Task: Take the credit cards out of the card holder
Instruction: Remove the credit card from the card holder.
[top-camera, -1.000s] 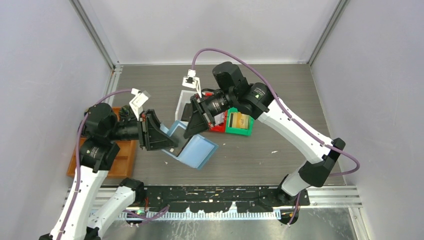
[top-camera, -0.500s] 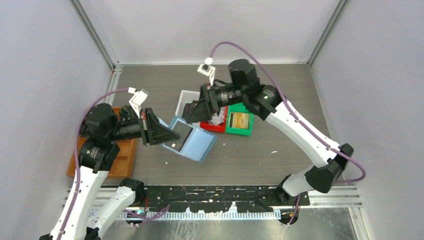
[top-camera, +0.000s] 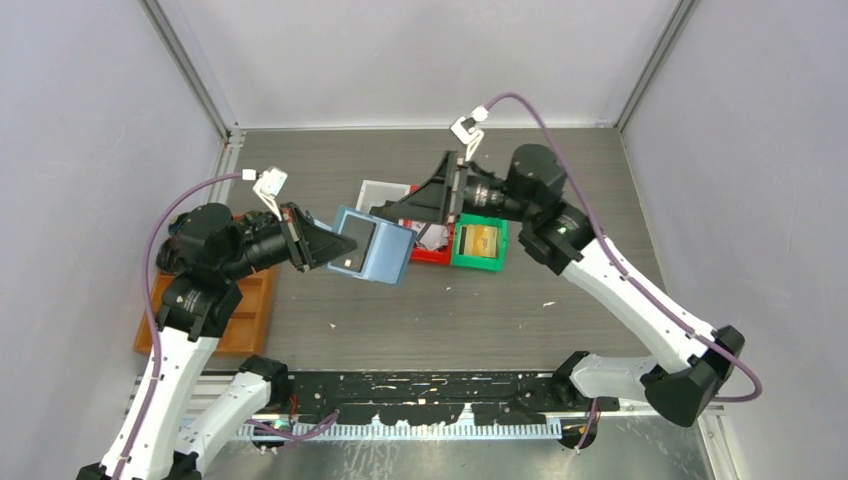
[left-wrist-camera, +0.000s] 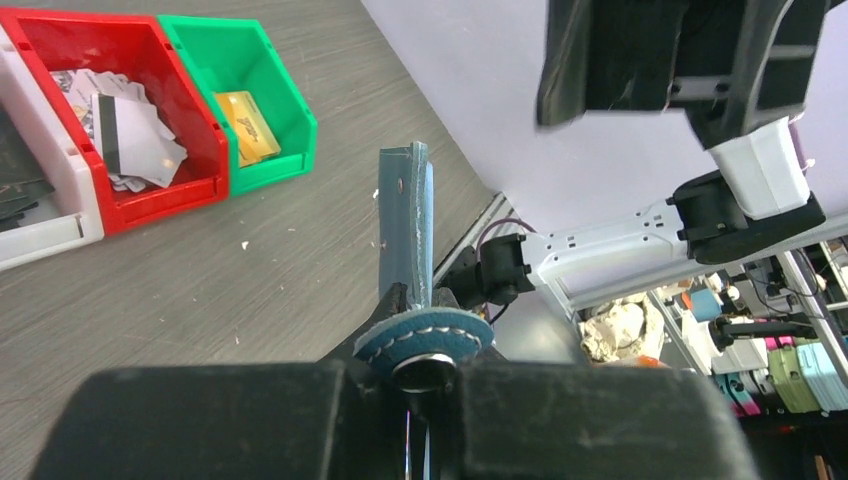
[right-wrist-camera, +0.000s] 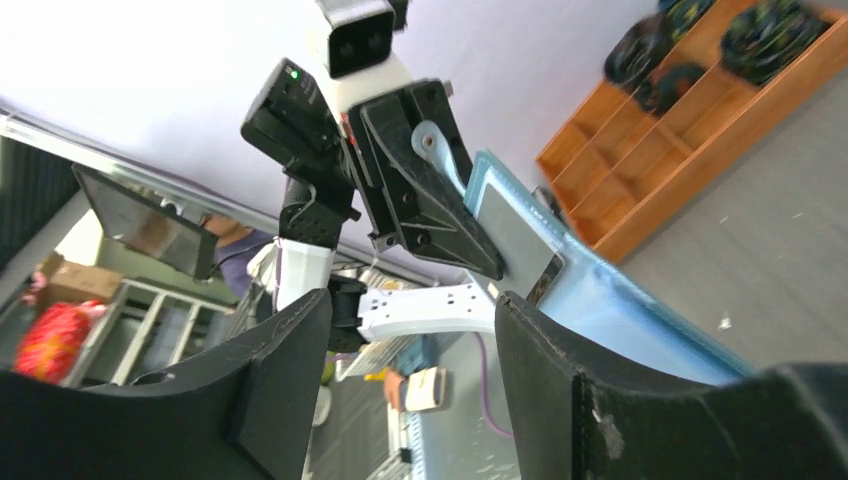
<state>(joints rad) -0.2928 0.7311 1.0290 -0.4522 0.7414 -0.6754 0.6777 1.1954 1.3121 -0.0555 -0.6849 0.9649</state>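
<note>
Since the earlier frame both arms have moved. The left arm has moved the holder (top-camera: 378, 252) toward the back of the table (top-camera: 500, 320), and the right arm has drawn back, away from the holder.

Left fingers (top-camera: 325, 248) are clenched on the holder's snap tab, so the holder hangs in the air with its card side turned toward the right fingers (top-camera: 415, 203). Those are spread, with nothing between them. One dark card (top-camera: 358, 243) still shows in a slot.

To do this step well, I judge the right fingers should meet that card's exposed edge squarely. They should pinch the card alone, not the slot lip, and draw it along the slot line. Held only by its tab, the holder may twist, so the left clamp needs to be firm.

A tray (top-camera: 250, 315) lies left of the holder, on the table. White (top-camera: 385, 188), red (top-camera: 430, 255) and green (top-camera: 480, 262) bins sit right of the holder, the green one holding a gold card (top-camera: 478, 240). Nothing stands between the right fingers and the holder. The bins lie beneath the right fingers, so a low approach could catch them.
</note>
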